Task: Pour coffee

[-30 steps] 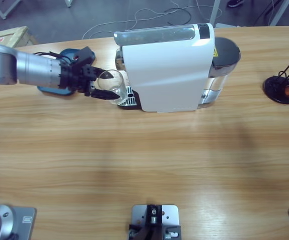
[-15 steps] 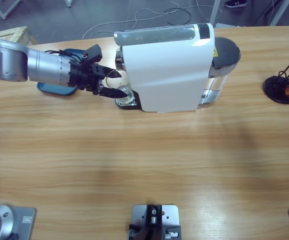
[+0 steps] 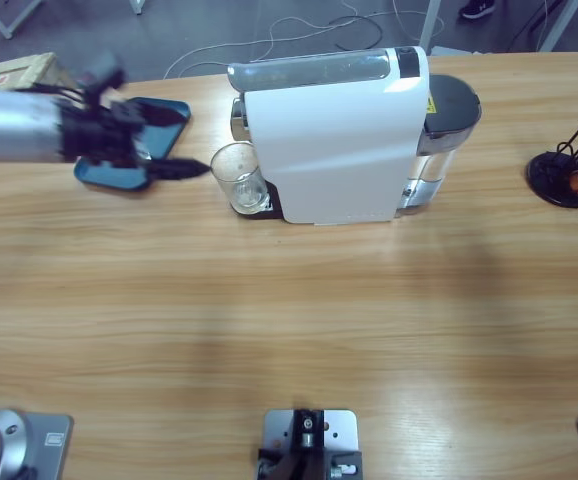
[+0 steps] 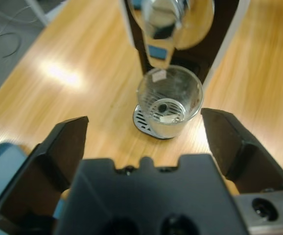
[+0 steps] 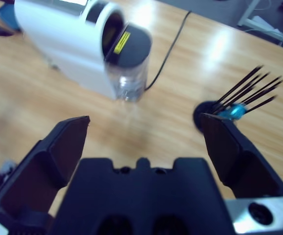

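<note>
Under the spout of the white coffee machine there's a clear glass tumbler standing upright on the little drip grate, right up against the machine's front. From the left wrist camera you can look straight down into it, and honestly I can't make out any coffee in there, just the glass bottom and a pale label or reflection. The left gripper is off to the side of the tumbler, not touching it, jaws spread wide with nothing between them, hanging over the edge of a blue tray. The right gripper isn't in the overhead shot at all; its own camera shows its jaws wide apart too, empty, looking across the wooden table at the back of the machine and a black stand with thin rods.
</note>
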